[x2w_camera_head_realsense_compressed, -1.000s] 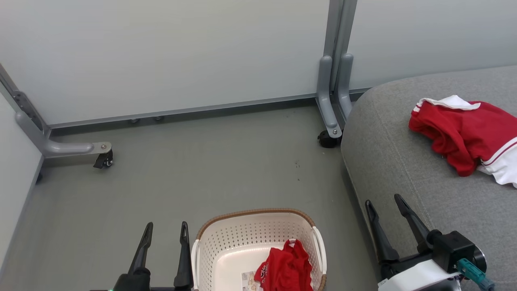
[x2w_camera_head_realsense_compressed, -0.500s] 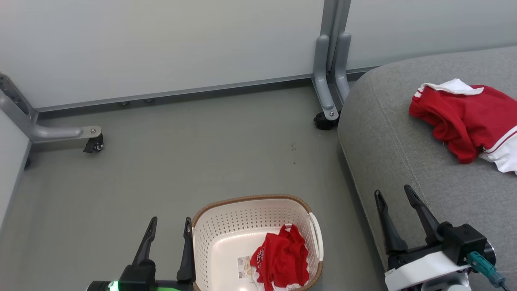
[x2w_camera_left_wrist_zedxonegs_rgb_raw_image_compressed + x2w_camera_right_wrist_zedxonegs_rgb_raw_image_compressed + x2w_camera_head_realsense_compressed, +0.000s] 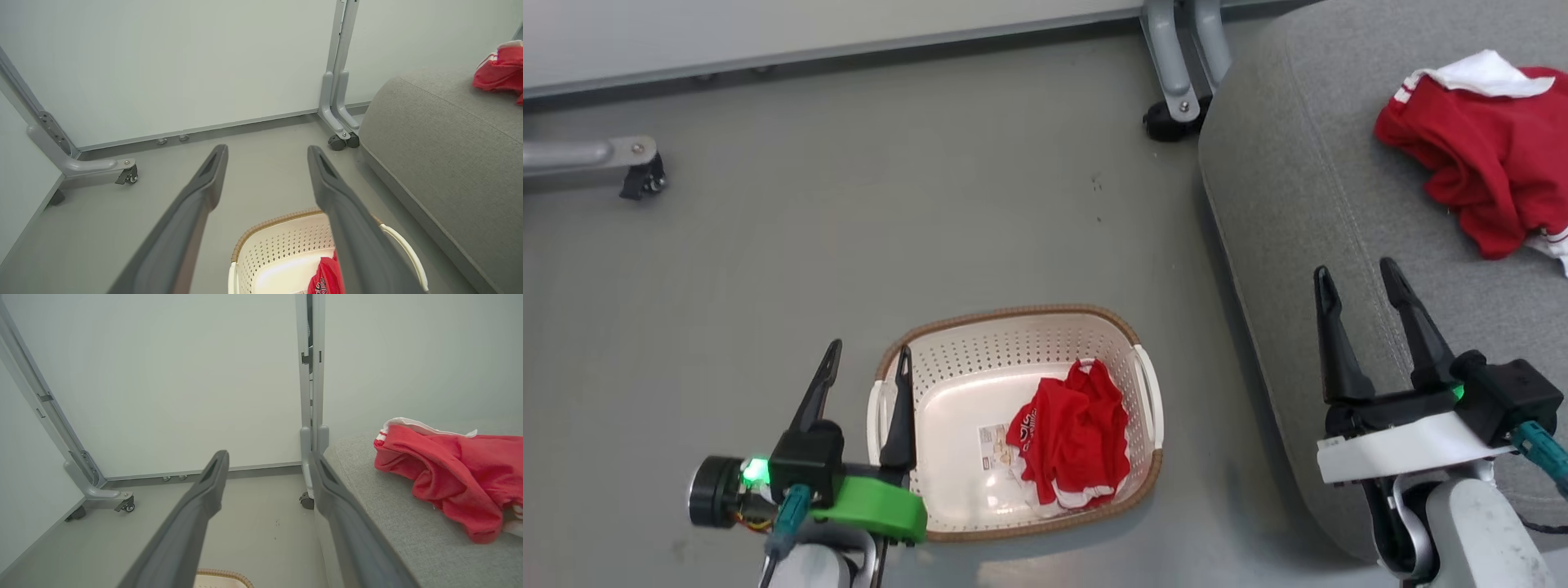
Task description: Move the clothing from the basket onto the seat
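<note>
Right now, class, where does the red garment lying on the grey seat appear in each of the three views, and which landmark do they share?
Head view: the red garment sits top right, on the grey seat.
Left wrist view: at the right edge, near the top.
Right wrist view: right side, about mid-height.
Shared landmark: the grey partition foot with its black caster, just left of the seat's end.

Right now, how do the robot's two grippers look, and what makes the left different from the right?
Both have two long, dark, tapering fingers on a black block and a teal plug. The left gripper sits on a bright green bracket, beside a glowing green lamp. The right gripper sits on a white bracket above a pale grey forearm.
</note>
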You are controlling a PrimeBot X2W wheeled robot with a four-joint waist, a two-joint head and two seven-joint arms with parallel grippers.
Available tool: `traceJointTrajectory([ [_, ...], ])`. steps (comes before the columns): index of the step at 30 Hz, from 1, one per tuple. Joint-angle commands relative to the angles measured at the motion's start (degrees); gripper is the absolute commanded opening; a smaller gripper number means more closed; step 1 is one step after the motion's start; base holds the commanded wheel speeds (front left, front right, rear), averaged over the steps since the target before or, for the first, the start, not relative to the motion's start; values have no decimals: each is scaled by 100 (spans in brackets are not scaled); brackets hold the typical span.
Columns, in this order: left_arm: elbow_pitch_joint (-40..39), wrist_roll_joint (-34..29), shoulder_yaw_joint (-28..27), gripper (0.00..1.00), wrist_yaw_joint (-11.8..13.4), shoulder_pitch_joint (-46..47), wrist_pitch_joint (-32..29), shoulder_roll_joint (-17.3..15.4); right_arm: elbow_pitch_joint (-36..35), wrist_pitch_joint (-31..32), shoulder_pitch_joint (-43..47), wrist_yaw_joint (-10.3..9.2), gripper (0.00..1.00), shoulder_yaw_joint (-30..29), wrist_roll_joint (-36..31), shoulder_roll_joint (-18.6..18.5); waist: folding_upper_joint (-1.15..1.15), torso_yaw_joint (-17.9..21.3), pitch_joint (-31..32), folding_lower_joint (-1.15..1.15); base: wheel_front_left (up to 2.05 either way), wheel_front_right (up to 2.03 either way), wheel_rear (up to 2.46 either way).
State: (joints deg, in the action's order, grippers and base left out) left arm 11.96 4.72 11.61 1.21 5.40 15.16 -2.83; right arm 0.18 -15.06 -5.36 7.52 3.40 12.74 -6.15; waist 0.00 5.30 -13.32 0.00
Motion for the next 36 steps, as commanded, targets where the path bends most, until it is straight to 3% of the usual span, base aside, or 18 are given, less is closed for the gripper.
traceJointTrajectory([
  [1, 62, -100, 30, 100, -81, 285, -2, -27, -47, -17, -165, -7, 100, -33, 36, 0, 0, 173, -736, 0, 0, 0, 0],
  [7, 526, -511, 350, 100, -420, 1240, -2, -195, -239, -17, -661, -7, 100, -272, 98, -76, 0, 241, -1663, 0, 0, 0, 0],
  [14, 1648, -1160, 1227, 100, -712, 2520, -3, -456, -498, -17, -1171, -7, 100, -632, 87, -130, 0, 367, -2554, 0, 0, 0, 0],
  [23, 3518, -1343, 2047, 100, -856, 4014, -11, -276, -797, -17, -1538, -7, 100, -718, 13, -45, 0, 664, -3360, 0, 0, 0, 0],
  [29, 4734, -898, 2784, 100, -874, 4701, -220, -99, -872, -17, -1754, -7, 100, -533, -41, 88, 0, 929, -3814, 0, 0, 0, 0],
  [36, 5463, -219, 3433, 100, -872, 5160, -548, -53, -1112, -17, -1922, -7, 100, -446, 11, 195, 0, 1126, -4217, 0, 0, 0, 0],
])
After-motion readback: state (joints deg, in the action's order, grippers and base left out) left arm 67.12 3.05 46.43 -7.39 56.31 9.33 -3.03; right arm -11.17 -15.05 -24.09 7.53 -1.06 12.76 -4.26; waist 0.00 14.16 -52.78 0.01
